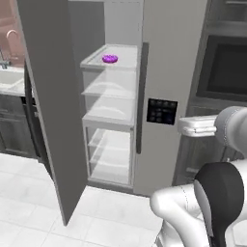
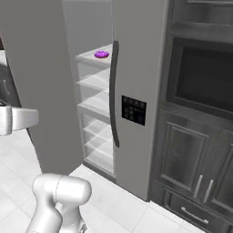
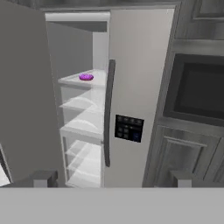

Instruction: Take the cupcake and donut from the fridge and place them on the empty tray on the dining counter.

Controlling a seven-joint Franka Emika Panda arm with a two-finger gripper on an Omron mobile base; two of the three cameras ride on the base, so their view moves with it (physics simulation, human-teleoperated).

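The fridge point(image 1: 159, 72) is seen with its left door swung wide, and the donut point(image 1: 110, 59) is found on the top translucent shelf point(image 1: 118, 52), toward that shelf's front edge and roughly midway between its left and right edges. The shelves below it are seen bare. No cupcake can be made out on any shelf visible from these angles, so its place cannot be told.

In the hand view the gripper point(image 3: 113, 178) is held well back from the open compartment, its two dark fingertips point(image 3: 43, 178) spread wide apart with nothing between them. From the jaws the donut point(image 3: 86, 77) lies ahead, somewhat lower down and off to the left; it is well apart from them, with the open floor and the shelf's front edge in between. In the right base view the donut point(image 2: 101, 54) is seen just left of the long dark handle point(image 2: 113, 91) of the closed right door.

The donut is a flat ring lying on its face, so no long axis is offered; a grasp across its rim from above or from the front is judged likely. The coming reach is judged to turn on bringing the hand forward and slightly down to the top shelf and shifting it leftward, clear of the closed door's edge.
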